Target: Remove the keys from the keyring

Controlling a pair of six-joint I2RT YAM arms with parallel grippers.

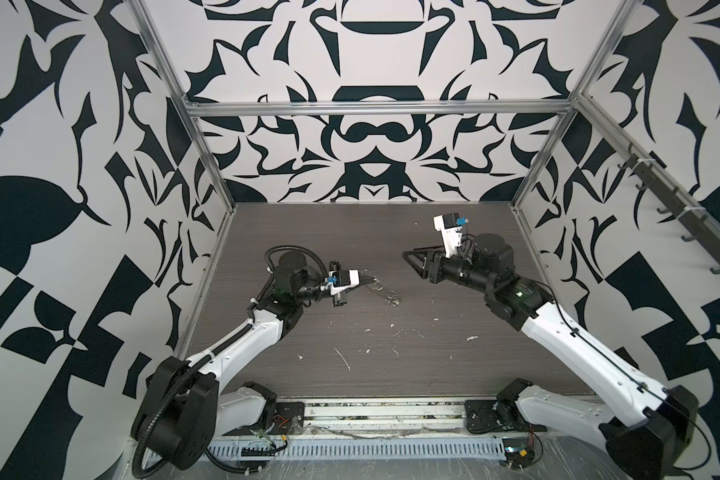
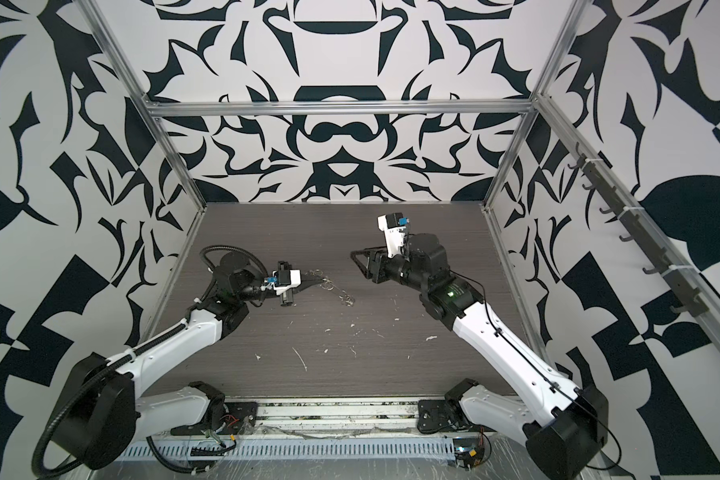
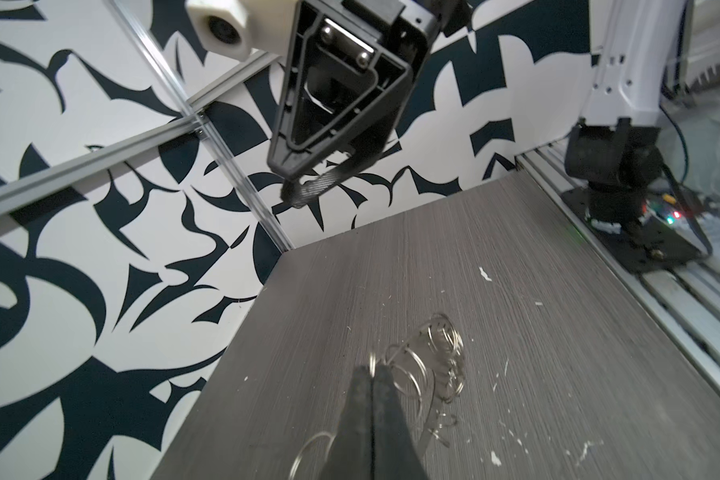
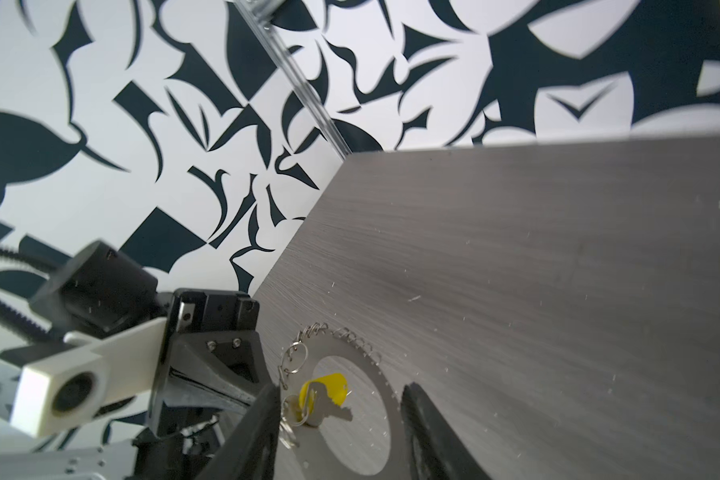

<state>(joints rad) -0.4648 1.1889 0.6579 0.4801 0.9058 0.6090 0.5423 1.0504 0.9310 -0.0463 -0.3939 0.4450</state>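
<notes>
Keyring (image 4: 366, 365) at middle of table (image 4: 516, 249), key (image 4: 324, 390) inside its hole, left pincer (image 3: 375, 370) at its left edge

Left arm (image 1: 242, 332) stretched from near left toward the middle, left hand (image 3: 373, 374) raised with fingers pressed together, right arm (image 1: 558, 332) bent inward, right hand (image 4: 341, 388) pointing left, fingers apart

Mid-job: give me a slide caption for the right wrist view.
Open right gripper frames the yellow-headed key, seen within the keyring's central hole.

The grey wood-grain bench (image 1: 350, 249) carries scattered white flecks (image 1: 344, 359) toward six o'clock. Near its centre is the keyring (image 4: 350, 345), with the yellow-headed key (image 4: 323, 392) inside its hole.
</notes>
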